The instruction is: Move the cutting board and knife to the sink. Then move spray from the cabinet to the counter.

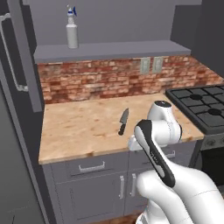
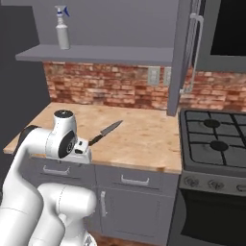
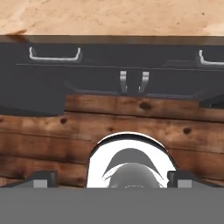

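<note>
Lying on the light beige wood-grain counter (image 1: 83,127), the small black-handled knife (image 1: 123,122) sits apart from the wide-open gripper (image 3: 112,180).

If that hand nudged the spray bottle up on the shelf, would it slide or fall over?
The spray bottle would probably tip rather than slide: it is tall and slim and stands upright on a narrow base. Its trigger head sits at the very top, which likely makes it top-heavy. It stands near the back of the shelf, so it might not fall off.
</note>
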### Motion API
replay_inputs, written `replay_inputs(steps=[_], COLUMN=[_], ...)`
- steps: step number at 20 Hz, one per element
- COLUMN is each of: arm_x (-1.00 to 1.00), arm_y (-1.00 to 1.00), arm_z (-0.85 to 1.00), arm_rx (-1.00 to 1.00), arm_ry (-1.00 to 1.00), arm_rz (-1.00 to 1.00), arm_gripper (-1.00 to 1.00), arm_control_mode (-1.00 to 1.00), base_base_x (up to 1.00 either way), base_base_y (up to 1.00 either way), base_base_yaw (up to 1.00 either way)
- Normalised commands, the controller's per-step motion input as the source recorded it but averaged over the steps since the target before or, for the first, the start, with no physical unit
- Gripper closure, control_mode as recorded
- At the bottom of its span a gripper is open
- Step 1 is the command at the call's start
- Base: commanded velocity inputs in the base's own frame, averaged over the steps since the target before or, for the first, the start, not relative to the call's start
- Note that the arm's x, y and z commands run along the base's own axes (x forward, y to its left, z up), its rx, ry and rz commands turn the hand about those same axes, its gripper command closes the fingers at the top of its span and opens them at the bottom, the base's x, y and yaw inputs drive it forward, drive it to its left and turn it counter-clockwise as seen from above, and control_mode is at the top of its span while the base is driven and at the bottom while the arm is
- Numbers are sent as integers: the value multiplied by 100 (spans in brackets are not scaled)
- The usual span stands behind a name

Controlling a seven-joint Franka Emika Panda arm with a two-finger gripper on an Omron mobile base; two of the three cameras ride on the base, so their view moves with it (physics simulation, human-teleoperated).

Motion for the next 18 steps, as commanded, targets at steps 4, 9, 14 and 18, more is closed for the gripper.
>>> replay_inputs(steps=[4,9,14,18], arm_x=[0,0,0,0], arm_y=[0,0,0,0], arm_z=[0,0,0,0], arm_rx=[0,0,0,0], arm_ry=[0,0,0,0], arm_rz=[0,0,0,0], arm_gripper=[-100,-100,-100,-100], arm_control_mode=[100,100,100,100], base_base_x=[58,52,38,38], base_base_y=[12,0,3,7], base_base_yaw=[1,5,5,4])
